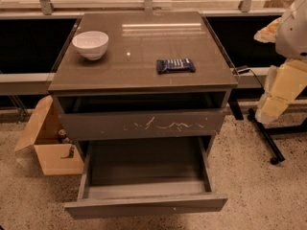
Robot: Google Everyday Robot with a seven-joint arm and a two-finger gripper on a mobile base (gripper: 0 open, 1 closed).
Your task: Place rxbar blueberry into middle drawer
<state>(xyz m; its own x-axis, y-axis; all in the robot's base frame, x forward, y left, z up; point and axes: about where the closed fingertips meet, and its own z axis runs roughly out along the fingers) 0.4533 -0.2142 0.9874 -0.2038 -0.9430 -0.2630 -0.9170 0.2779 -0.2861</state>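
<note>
The rxbar blueberry (175,65), a small dark blue bar with pale lettering, lies flat on the right half of the cabinet top (144,47). The middle drawer (146,206) is pulled open below the scratched drawer (144,124); its plain front faces me and its dark inside holds nothing I can see. My gripper (268,110) hangs at the right edge of the view, on the cream and white arm beside the cabinet. It is well to the right of the bar and above the level of the cabinet top, touching nothing.
A white bowl (90,44) stands at the back left of the cabinet top. An open cardboard box (45,145) sits on the floor to the left of the cabinet. A black stand leg (264,138) crosses the floor on the right. A window rail runs behind.
</note>
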